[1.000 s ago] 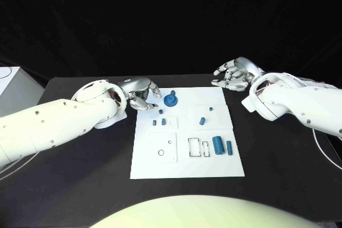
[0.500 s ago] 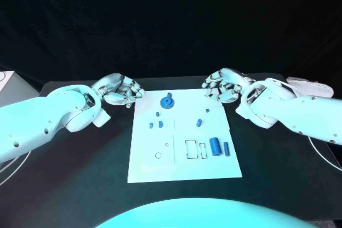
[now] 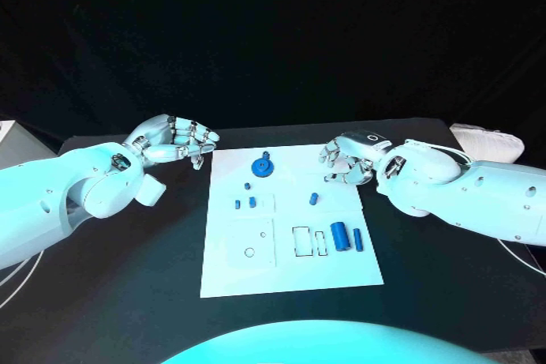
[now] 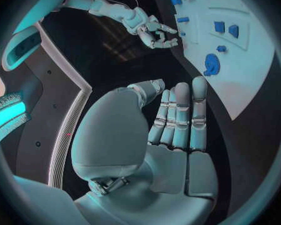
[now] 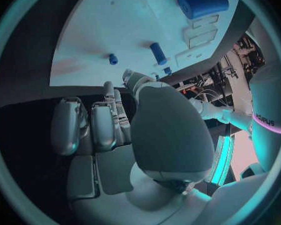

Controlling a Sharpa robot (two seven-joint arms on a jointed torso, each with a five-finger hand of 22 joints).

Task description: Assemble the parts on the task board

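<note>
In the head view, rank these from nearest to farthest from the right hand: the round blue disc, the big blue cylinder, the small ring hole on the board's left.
From the right hand:
1. Round blue disc, at the board's far end, left of the hand.
2. Big blue cylinder, on the board's right side, toward the robot.
3. Small ring hole, on the board's near left.

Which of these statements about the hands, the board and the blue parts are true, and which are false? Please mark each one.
1. The left hand holds a blue part. False: it holds nothing and is beside the task board's far left corner.
2. The round blue part lies near the board's far edge. True.
3. The right hand is over the board's far right edge. True.
4. The large blue cylinder is in the right hand. False: it lies on the board, beside a thinner blue part.
</note>
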